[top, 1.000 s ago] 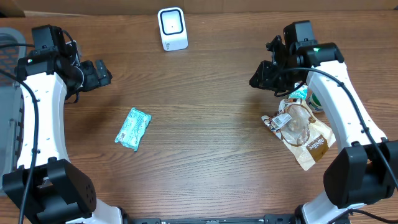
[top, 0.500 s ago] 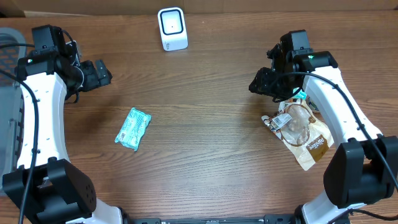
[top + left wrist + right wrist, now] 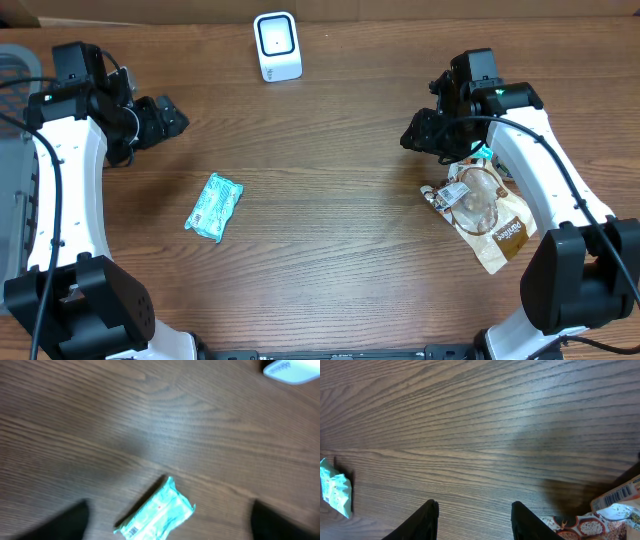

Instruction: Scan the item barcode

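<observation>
- Your left claw (image 3: 172, 115) hangs wide open and empty. The right claw (image 3: 475, 505) is partly open and also empty.
- The teal packet (image 3: 214, 207) lies flat, ahead of and below the left claw, well apart from it.
- Likely risk: closing unsquared could skid the thin packet or cover its barcode (image 3: 132, 531).
- Its long axis slants across the left jaws, with the barcode at one end.
</observation>
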You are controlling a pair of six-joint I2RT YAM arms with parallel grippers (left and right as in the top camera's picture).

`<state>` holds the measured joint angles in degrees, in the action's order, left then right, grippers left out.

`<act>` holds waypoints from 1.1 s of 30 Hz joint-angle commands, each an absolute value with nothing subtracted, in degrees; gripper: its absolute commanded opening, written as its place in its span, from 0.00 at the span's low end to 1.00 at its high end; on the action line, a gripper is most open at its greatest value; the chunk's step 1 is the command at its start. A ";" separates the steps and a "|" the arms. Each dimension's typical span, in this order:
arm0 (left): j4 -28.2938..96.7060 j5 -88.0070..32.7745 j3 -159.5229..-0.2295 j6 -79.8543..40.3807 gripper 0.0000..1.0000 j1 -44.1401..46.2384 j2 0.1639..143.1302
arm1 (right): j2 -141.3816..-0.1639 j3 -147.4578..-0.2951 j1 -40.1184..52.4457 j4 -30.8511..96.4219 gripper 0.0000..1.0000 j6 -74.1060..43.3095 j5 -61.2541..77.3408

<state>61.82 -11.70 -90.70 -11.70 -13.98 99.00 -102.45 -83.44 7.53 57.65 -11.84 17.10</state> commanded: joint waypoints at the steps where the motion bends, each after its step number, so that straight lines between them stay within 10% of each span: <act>1: 62.54 -13.23 -90.32 -8.75 0.38 -13.58 99.35 | -102.37 -82.67 7.55 57.25 0.45 -11.97 16.58; 3: 62.92 -10.09 -89.03 -8.80 0.04 -13.30 99.37 | -102.37 -82.39 7.55 56.97 0.45 -11.97 16.56; 33: 28.12 -1.58 -55.18 -15.31 0.04 8.23 100.86 | -102.37 -81.25 7.55 55.64 0.45 -11.97 16.58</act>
<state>29.47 -1.23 -56.64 -13.67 4.08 99.29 -102.52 -81.56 7.55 55.68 -11.81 17.10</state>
